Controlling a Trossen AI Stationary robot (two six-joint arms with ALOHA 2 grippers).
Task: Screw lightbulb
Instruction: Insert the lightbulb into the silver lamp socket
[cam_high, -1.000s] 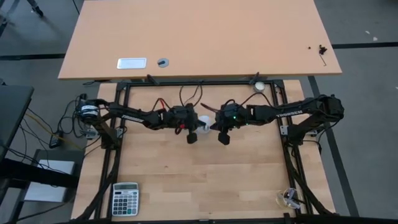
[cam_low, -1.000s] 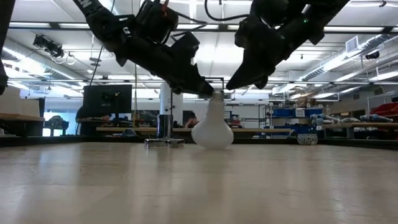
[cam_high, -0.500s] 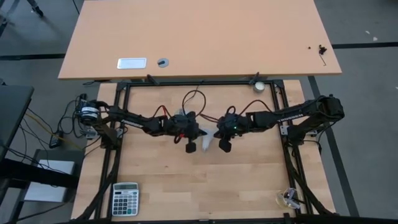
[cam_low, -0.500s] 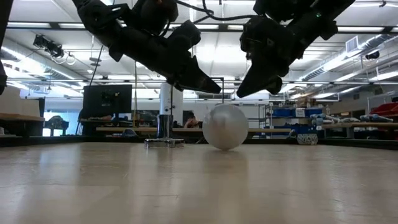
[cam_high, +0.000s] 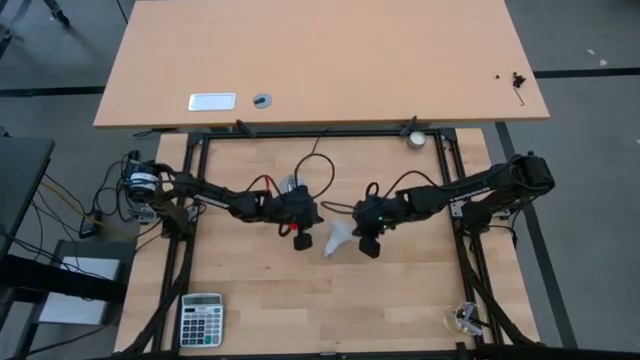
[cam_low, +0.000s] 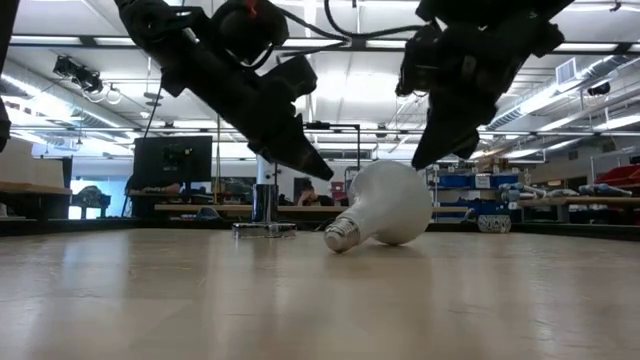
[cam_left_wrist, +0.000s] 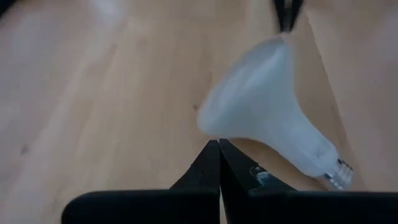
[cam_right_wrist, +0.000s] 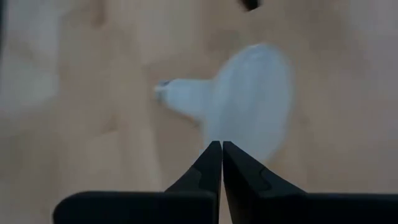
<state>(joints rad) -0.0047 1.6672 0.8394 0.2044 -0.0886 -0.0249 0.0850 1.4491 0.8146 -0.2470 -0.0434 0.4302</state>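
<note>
The white frosted lightbulb (cam_high: 337, 240) lies on its side on the wooden table, its dome (cam_low: 392, 202) and silvery screw base (cam_low: 340, 237) both on the wood, the base toward the near left. My left gripper (cam_high: 303, 241) is shut, just left of the bulb, its tips at the dome's rim (cam_left_wrist: 219, 144). My right gripper (cam_high: 369, 246) is shut, just right of the bulb, its tips at the dome's edge (cam_right_wrist: 221, 144). In the low view the left gripper (cam_low: 322, 174) and right gripper (cam_low: 420, 162) slant down over the bulb. My left gripper's shut tips stand right at the dome's rim (cam_left_wrist: 214, 127); whether they touch it, I cannot tell. My right gripper's shut tips stand right at the dome's edge (cam_right_wrist: 233, 134); whether they touch it, I cannot tell.
The round silver socket base (cam_low: 264, 228) stands on the table behind the left arm, also in the high view (cam_high: 291, 183). A small whitish disc (cam_high: 416, 138) sits at the far right. A calculator (cam_high: 201, 318) lies near left; a small clear object (cam_high: 465, 318) lies near right.
The bulb stood dome-down with its screw base up between the two grippers; it has tipped over and rolled toward the near edge, and now lies on its side. Both grippers have moved toward the near edge with it and stay shut.
</note>
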